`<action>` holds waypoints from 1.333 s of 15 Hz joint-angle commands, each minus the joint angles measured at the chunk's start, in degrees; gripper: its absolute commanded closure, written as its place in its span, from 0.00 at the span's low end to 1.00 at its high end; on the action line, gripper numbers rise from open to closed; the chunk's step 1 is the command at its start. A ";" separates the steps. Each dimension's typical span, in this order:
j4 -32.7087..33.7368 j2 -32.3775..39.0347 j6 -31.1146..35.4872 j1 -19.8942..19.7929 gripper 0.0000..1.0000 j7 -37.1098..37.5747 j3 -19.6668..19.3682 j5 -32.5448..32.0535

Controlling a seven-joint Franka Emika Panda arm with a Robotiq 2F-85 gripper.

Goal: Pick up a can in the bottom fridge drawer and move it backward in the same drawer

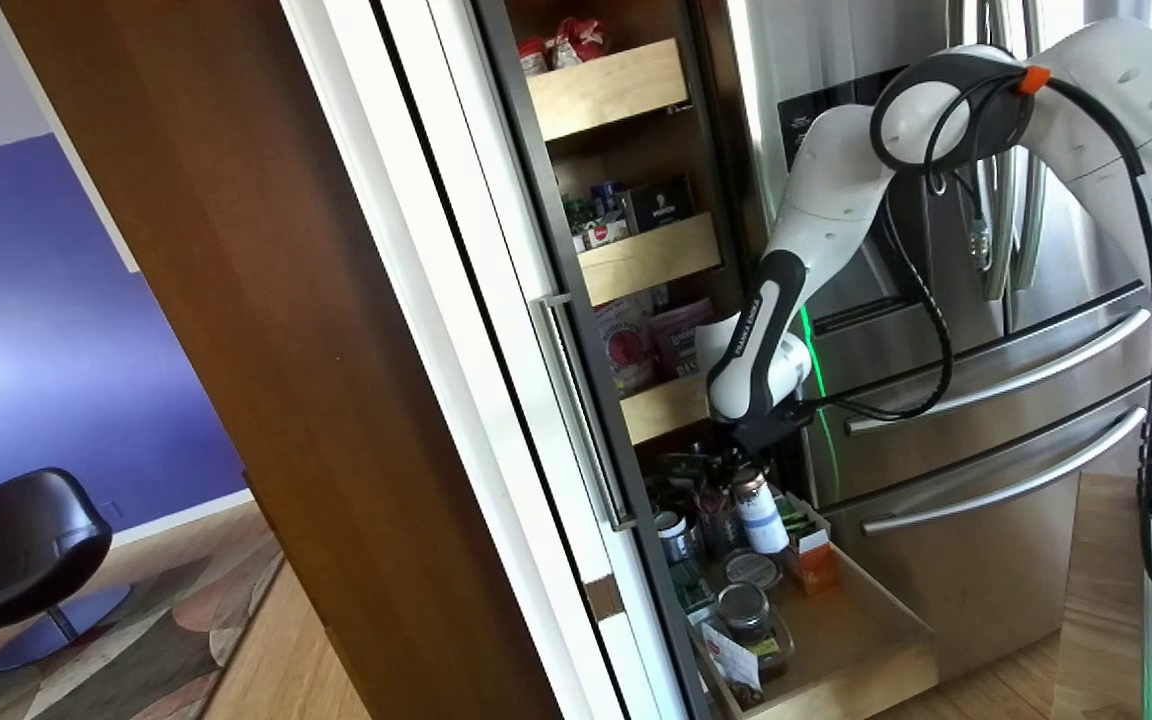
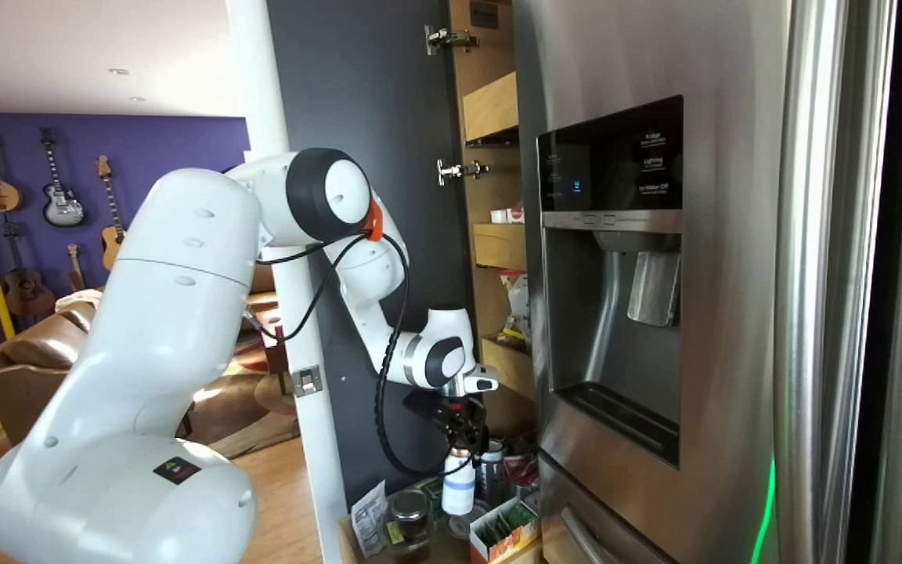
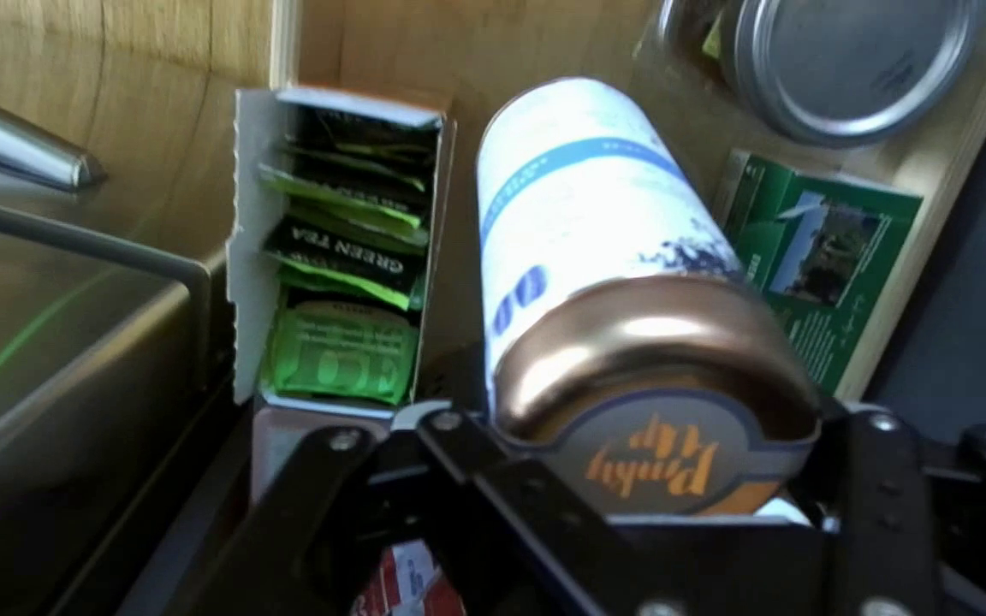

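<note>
The can (image 1: 761, 518) is white with a blue band and a copper-coloured lid. It shows in both exterior views (image 2: 459, 487) and fills the middle of the wrist view (image 3: 583, 197). My gripper (image 1: 744, 462) points down from above, also in an exterior view (image 2: 463, 440). In the wrist view its fingers (image 3: 651, 419) lie on both sides of the copper lid and appear shut on it. The can stands roughly upright, in or just over the bottom pantry drawer (image 1: 861, 685), which is pulled out. Whether its base touches the drawer floor I cannot tell.
An open green tea box (image 3: 343, 257) stands beside the can. A metal-lidded jar (image 3: 852, 68) and a flat green box (image 3: 835, 248) lie on its other side. Dark cans (image 2: 492, 474) crowd behind. The steel fridge (image 1: 946, 590) and the dark cabinet door (image 2: 388, 235) flank the drawer.
</note>
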 commanded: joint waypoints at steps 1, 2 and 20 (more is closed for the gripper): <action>-10.66 -8.92 -2.28 -0.84 0.51 -0.35 0.89 2.52; -12.47 -10.40 -3.43 -1.44 0.51 -0.98 1.29 3.30; -17.89 -2.64 14.68 1.57 0.51 0.17 2.17 4.52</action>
